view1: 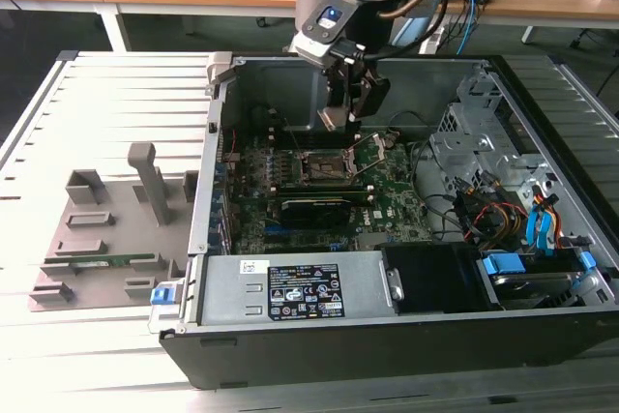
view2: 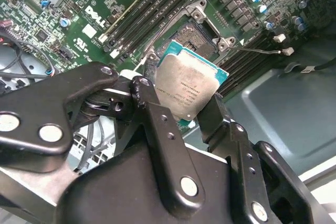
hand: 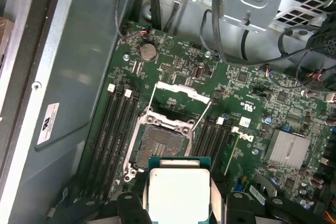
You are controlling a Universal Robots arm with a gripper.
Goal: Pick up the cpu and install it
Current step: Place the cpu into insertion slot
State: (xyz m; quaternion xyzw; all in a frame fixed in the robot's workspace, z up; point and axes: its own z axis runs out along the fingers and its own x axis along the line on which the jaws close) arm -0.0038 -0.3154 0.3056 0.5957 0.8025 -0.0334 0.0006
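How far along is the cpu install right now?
Pickup looks done: the gripper holds the cpu in its jaws, over the motherboard. The socket lies open and empty, its frame flipped up. Seating the cpu is not yet done.

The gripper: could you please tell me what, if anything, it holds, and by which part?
The gripper holds the cpu, its jaws shut on two opposite edges.

cpu (view2: 190, 88): dull silvery metal top. hand (view2: 178, 103): smooth, semi-glossy black links, metal rivets.
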